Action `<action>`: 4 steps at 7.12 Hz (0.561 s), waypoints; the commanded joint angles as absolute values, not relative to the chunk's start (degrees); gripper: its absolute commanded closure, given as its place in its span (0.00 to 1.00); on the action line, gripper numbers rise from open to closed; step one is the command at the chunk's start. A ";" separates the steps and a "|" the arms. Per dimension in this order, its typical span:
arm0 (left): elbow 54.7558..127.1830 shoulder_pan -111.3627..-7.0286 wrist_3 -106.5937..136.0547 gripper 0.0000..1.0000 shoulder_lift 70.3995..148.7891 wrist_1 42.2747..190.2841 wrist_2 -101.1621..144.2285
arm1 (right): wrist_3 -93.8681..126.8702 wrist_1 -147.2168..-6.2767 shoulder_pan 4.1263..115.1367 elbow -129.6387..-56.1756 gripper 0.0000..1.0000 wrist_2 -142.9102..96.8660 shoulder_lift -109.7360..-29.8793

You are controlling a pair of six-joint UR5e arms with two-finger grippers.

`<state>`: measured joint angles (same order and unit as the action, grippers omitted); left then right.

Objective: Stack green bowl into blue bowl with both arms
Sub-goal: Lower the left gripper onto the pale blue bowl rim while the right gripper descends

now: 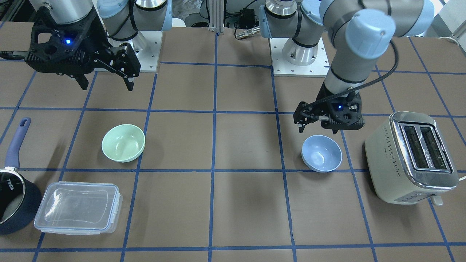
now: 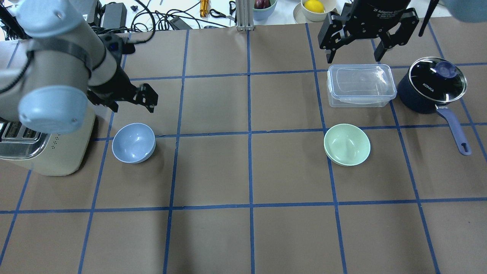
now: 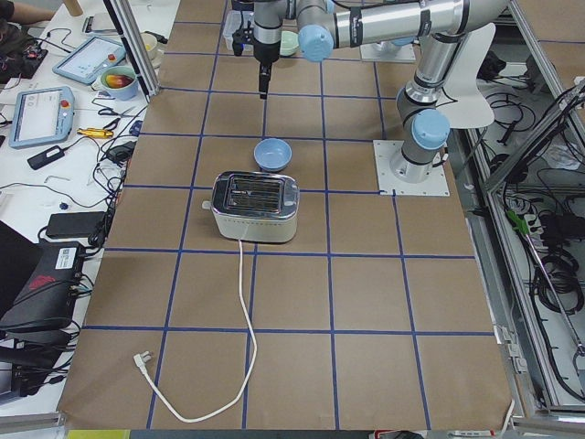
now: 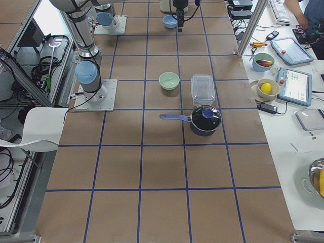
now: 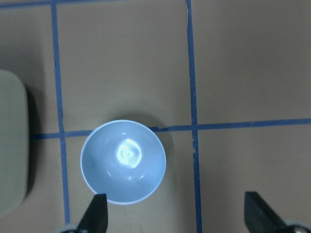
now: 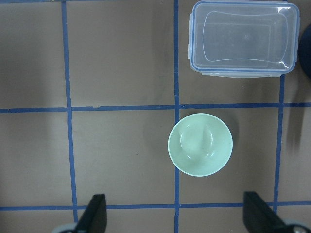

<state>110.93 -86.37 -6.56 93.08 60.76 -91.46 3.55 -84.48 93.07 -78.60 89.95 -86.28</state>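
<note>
The green bowl (image 1: 123, 142) stands upright and empty on the table, also in the overhead view (image 2: 347, 144) and the right wrist view (image 6: 200, 144). The blue bowl (image 1: 322, 153) stands upright and empty beside the toaster, also in the overhead view (image 2: 133, 142) and the left wrist view (image 5: 123, 161). My left gripper (image 1: 317, 130) hovers open well above the blue bowl's robot-side rim, holding nothing (image 5: 177, 216). My right gripper (image 1: 106, 85) is open and empty, raised high above the table on the robot side of the green bowl (image 6: 177, 216).
A cream toaster (image 1: 411, 156) stands close beside the blue bowl. A clear lidded container (image 1: 78, 207) and a dark navy saucepan (image 1: 14, 203) sit near the green bowl. Clutter lies beyond the table's far edge (image 2: 314, 7).
</note>
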 commanded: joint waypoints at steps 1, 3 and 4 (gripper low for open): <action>128.09 -86.75 -6.94 0.00 97.27 37.96 -91.49 | 3.69 -84.55 93.08 -78.66 0.00 89.56 -86.22; 128.85 -86.75 -7.29 0.00 101.67 35.61 -92.02 | 3.69 -84.55 93.08 -78.66 0.00 89.47 -85.78; 128.76 -86.84 -8.17 0.00 104.21 27.42 -91.85 | 3.26 -84.03 92.55 -78.66 0.00 89.39 -85.00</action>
